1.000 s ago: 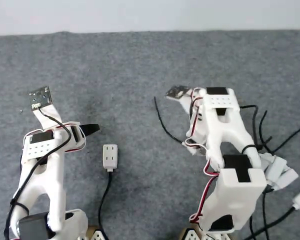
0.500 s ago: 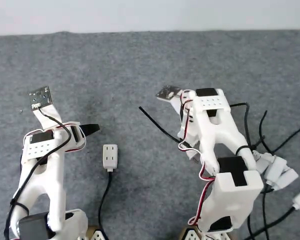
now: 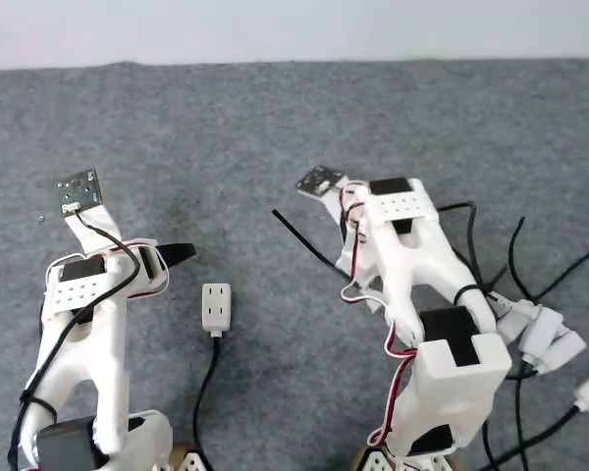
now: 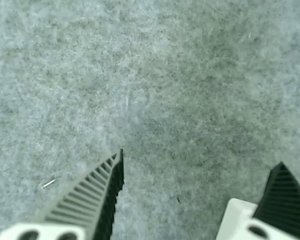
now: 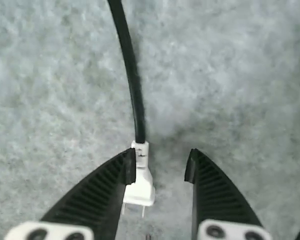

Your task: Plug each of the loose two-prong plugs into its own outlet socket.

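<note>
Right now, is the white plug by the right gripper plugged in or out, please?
Out: the white plug shows both prongs bare, inside the open right gripper.

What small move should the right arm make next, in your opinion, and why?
Probably close the right gripper on the white plug. In the right wrist view the plug sits between the open fingers, against one finger and apart from the other, its black cord running away over the carpet.

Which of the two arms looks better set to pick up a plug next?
Right. The right end effector is open, with a white plug already between its jaws. The left end effector hangs open over bare carpet.
</note>
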